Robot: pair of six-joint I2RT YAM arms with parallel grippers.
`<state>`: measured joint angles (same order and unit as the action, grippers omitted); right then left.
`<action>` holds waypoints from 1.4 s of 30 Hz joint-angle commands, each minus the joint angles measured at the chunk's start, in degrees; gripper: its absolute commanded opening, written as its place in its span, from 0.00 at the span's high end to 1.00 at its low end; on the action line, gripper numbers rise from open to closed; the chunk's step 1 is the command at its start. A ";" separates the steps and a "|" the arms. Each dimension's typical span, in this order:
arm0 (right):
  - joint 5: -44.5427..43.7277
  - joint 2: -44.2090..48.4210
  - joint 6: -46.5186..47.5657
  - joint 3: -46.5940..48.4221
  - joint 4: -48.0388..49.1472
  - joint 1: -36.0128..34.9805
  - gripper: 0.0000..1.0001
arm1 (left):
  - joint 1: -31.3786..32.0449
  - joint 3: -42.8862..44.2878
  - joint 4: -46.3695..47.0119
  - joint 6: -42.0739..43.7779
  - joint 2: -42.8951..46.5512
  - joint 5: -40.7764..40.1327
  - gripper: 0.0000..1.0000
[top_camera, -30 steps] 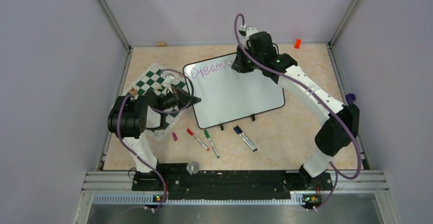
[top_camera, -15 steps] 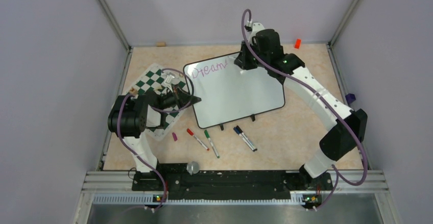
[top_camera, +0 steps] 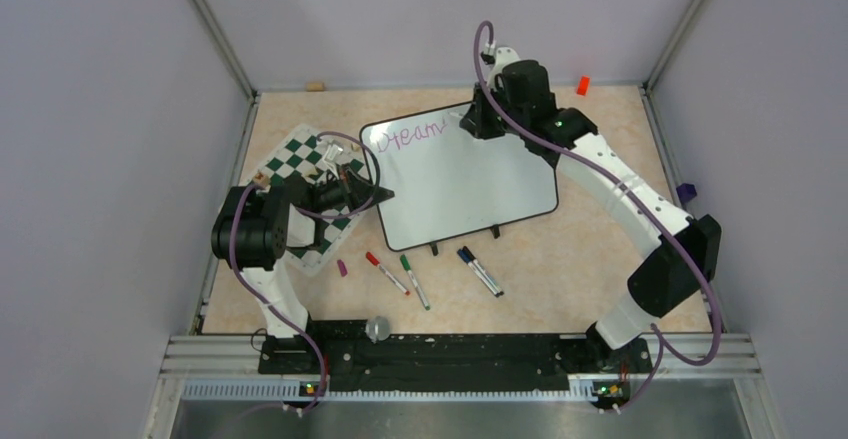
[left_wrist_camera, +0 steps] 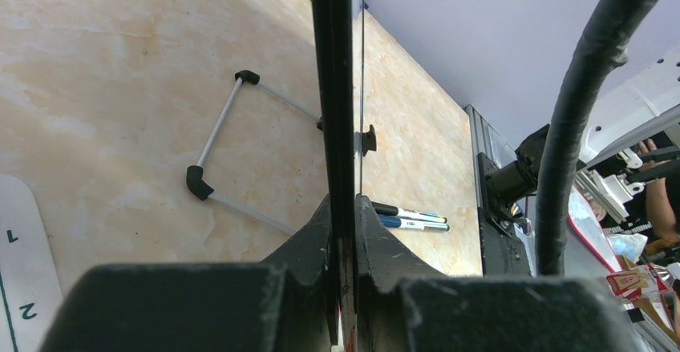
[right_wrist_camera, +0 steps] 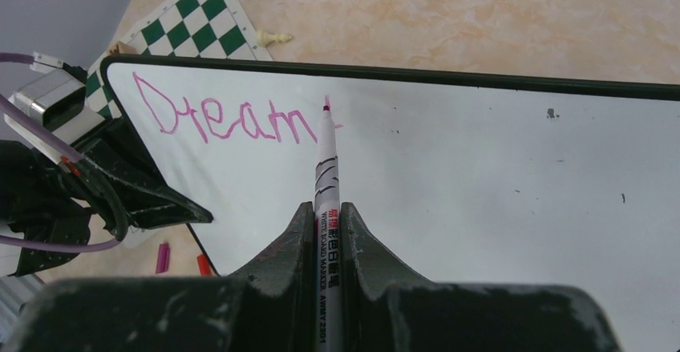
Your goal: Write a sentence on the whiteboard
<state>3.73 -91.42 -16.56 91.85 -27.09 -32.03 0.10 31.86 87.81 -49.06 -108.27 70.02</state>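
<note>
Your left gripper pinches the whiteboard at its left edge, mid-table; if that grip slips, it skates. The sentence reads "Dream" along its far edge. Your right gripper clamps the marker; press unevenly and the next stroke skips or smears.

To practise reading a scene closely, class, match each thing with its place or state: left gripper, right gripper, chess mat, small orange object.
Things:
1. left gripper
2. right gripper
3. chess mat
4. small orange object

Places or states:
A. shut on the pink marker, tip at the board
B. on the table by the far wall, right of the board
C. shut on the left edge of the whiteboard
D. lying flat to the left of the board

Pairs: 1-C, 2-A, 3-D, 4-B
</note>
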 commanded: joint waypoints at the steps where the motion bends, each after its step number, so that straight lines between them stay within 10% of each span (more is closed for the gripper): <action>1: -0.34 2.84 -0.48 -0.78 2.78 0.47 1.00 | 0.28 0.37 3.00 4.07 -0.48 3.72 1.00; 42: -1.62 -3.53 -0.54 3.98 2.38 0.48 1.00 | 0.30 -0.51 5.00 3.62 -1.00 4.33 1.00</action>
<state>2.81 -94.63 -17.74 92.38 -26.20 -32.01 0.10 31.83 87.88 -49.36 -108.40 70.06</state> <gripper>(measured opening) 0.093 0.100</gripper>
